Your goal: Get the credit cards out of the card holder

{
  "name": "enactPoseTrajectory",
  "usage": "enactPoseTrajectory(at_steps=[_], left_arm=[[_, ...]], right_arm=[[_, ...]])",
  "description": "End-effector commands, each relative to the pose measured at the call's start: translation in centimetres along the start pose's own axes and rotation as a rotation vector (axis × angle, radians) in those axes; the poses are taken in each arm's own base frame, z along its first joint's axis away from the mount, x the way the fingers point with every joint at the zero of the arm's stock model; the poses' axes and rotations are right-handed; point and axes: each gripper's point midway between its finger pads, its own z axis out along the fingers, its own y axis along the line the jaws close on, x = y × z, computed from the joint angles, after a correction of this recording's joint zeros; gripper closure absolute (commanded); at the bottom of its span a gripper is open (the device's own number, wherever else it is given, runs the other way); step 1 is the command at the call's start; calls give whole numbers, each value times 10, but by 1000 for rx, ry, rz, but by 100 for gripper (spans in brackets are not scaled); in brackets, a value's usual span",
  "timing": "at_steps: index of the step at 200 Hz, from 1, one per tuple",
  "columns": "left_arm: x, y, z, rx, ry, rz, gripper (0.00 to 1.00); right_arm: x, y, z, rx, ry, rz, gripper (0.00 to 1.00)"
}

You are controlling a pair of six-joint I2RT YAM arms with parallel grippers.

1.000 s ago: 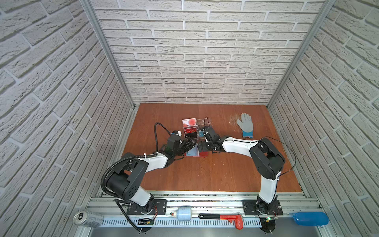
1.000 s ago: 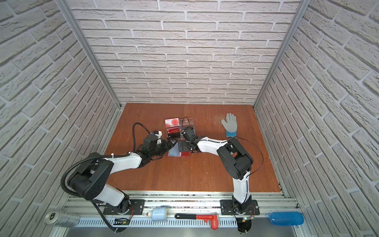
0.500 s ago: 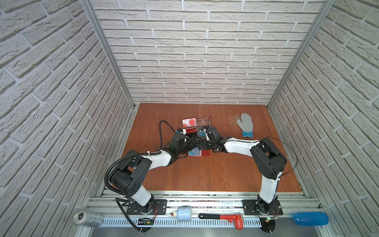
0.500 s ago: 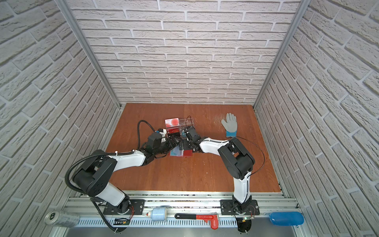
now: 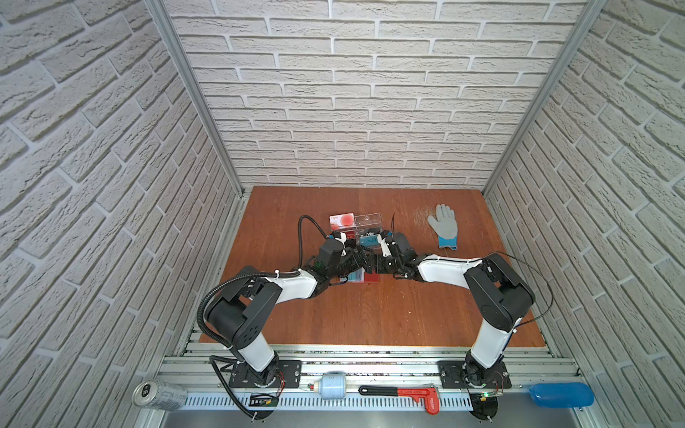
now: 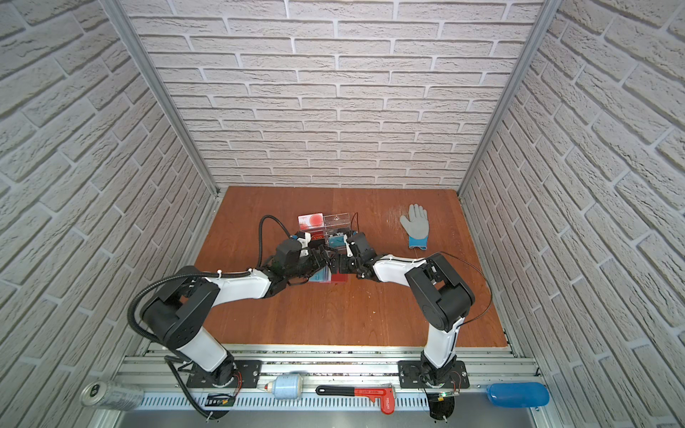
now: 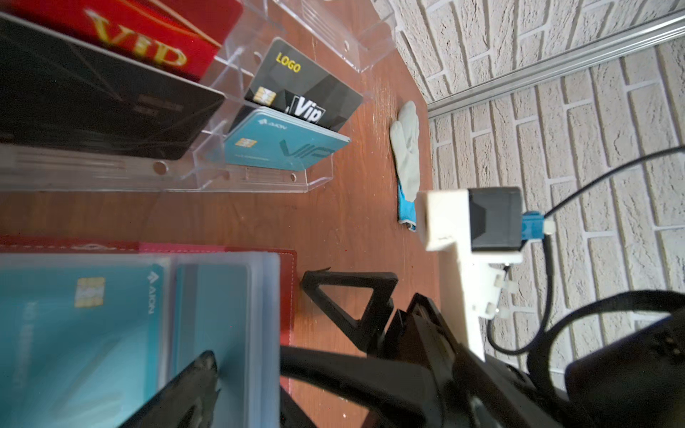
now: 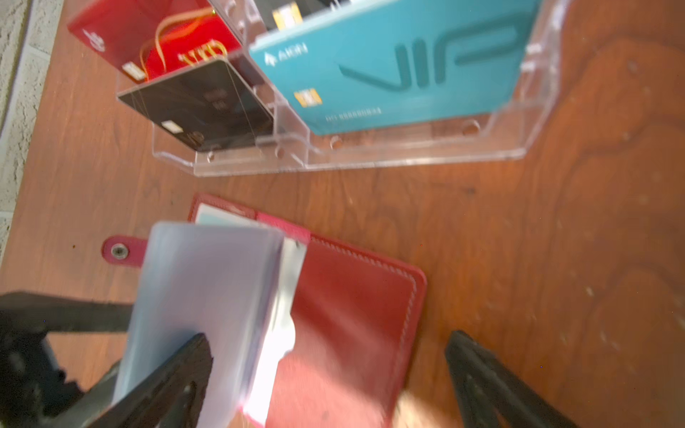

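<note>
Credit cards (image 7: pixel 85 315) sit in the clear sleeves (image 8: pixel 207 296) of the open red card holder (image 8: pixel 352 296), flat on the table (image 5: pixel 370 315) just in front of an acrylic stand (image 8: pixel 370 155) of VIP cards (image 7: pixel 289 148). A grey glove (image 5: pixel 443 226) lies well apart. Left gripper (image 5: pixel 356 261) and right gripper (image 8: pixel 326 335) meet above the holder, both spread wide, the right one straddling its red cover.
</note>
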Motion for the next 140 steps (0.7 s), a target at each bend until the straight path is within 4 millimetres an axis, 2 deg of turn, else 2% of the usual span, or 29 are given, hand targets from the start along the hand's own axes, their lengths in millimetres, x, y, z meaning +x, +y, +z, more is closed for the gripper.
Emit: enactPoseTrajectory(at_steps=[1,38,70,104,140], left_arm=[[-6,-12,8,38,-25,6,2],[-4,-15,17,49,-17,4,2],[-8,-13,14,53,-33,-5,2],[-21,2,-7,37,-71,-19,2],[-26,29,-23,1,-85,-54,2]], right_arm=[[44,-39,-8,99,143,82,0],[50,-63,-35,149,109,114,0],[51,-67,-49,171,88,107,0],[43,-40,-44,82,96,57,4],[33,-2,-31,1,97,4,8]])
